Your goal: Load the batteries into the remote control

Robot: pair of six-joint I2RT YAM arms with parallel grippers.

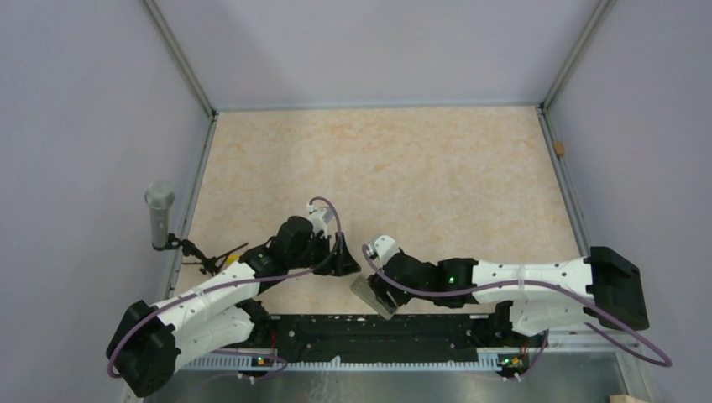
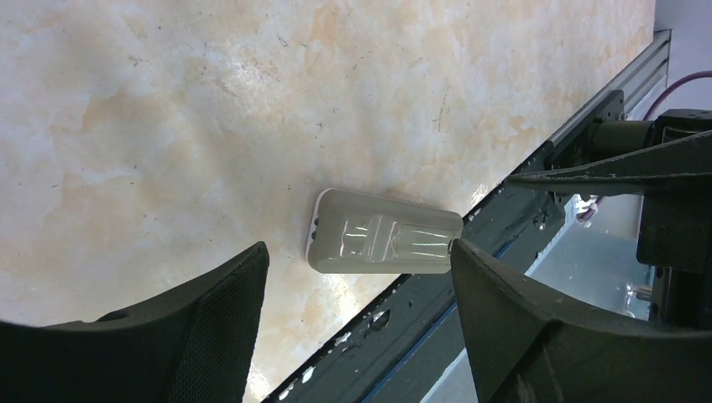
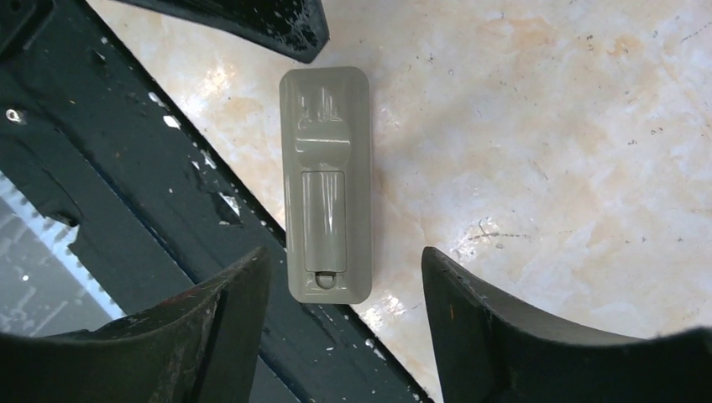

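So we're already under way with this one, as far as I can tell. The remote control (image 1: 372, 295) lies flat on the table (image 1: 378, 168) in the lower middle of the top view, grey back up, just beside the black rail (image 1: 378, 336) that runs along the bottom edge. The battery door (image 3: 323, 222) looks to be still closed on it. No batteries show up in any view, so I can't say where they are.

My read is that the step in hand is getting a grip on the remote so the door can come off. The next move probably calls for one gripper to pin the body by its long sides while the other works the little latch at the door's end. It's a slim thing lying flat, so the fingers need to get low.

Both arms are stretched inward and low, and their wrists meet over the remote. The left gripper (image 1: 342, 262) comes in from the upper left and the right gripper (image 1: 384, 290) from the right.

Both are spread wide and hold nothing. In the right wrist view the remote sits in the gap between that gripper's fingers, touching neither. In the left wrist view one fingertip (image 2: 460, 250) is right at the remote's end — touching or just short of it, I can't tell.
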